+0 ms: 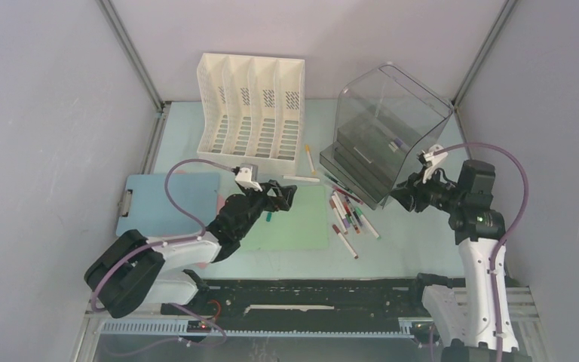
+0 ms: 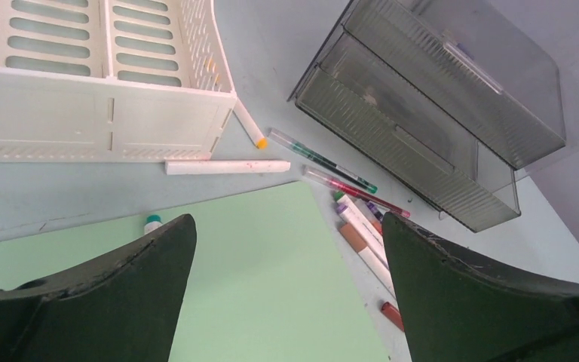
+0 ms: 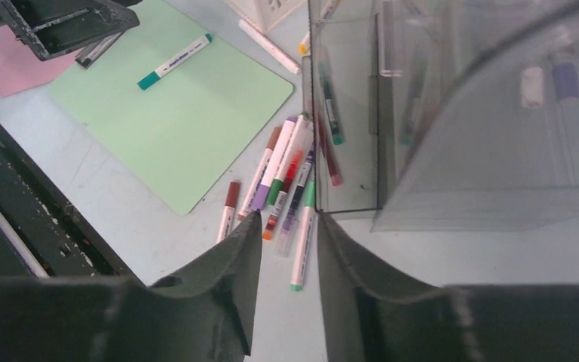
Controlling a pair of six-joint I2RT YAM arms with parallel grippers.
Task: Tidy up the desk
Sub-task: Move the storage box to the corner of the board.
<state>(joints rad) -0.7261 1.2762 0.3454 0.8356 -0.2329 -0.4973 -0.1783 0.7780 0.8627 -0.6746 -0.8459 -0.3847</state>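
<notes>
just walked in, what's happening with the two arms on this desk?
Desk tidy-up, partly done. The left gripper hangs wide open and empty over the light green flat board. A white marker with a teal cap lies loose on that board beside it. The right gripper sits high up at the near right edge of the smoky clear plastic drawer case, jaws partly closed; whether it grips the wall is unclear. A scatter of coloured markers lies unsorted on the pale mint desk.

The desk [image 1: 415, 237] carries rack [image 1: 250, 105]; drawer box [image 1: 388, 132]; boards [image 1: 298, 222]; loose markers [image 1: 347, 217].
</notes>
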